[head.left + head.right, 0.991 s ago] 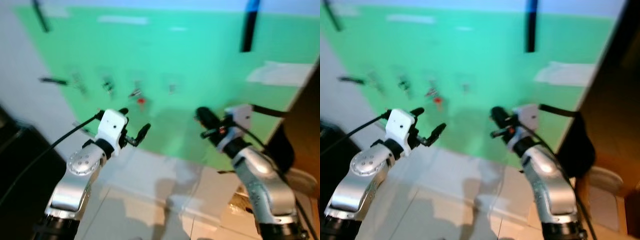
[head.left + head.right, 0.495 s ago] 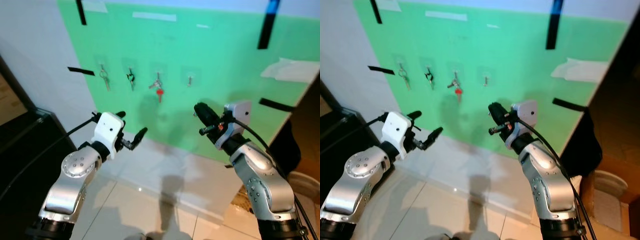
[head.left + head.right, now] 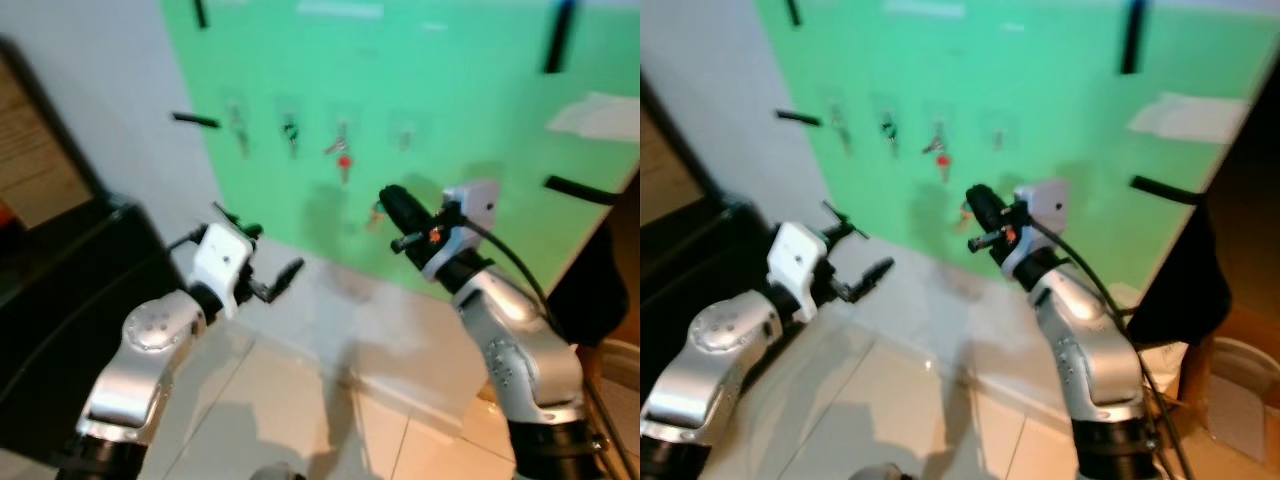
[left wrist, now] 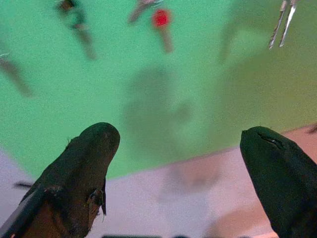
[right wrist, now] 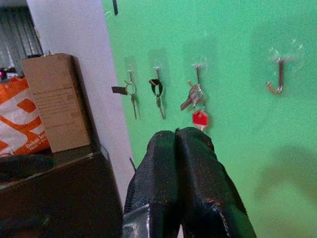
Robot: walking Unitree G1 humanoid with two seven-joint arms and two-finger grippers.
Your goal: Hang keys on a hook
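A green board covers the far wall and carries a row of four small hooks, placed at a height both arms can reach. Three of them already hold key sets, the third from the left with a red-tagged key; the rightmost hook is bare, so it is probably the target. To the left stand a dark cabinet with a cardboard box on top.

The right gripper is raised toward the board, below and near the hooks, its fingers pressed together. A small bunch of keys seems to dangle just beside its tip in the head views, and the left wrist view shows thin metal keys hanging before the board; blur prevents certainty about the grasp. Held pinched from above, the ring would hang free to slip over the hook.

The left gripper waits lower and to the left, spread wide and holding nothing, apparently kept clear of the work.
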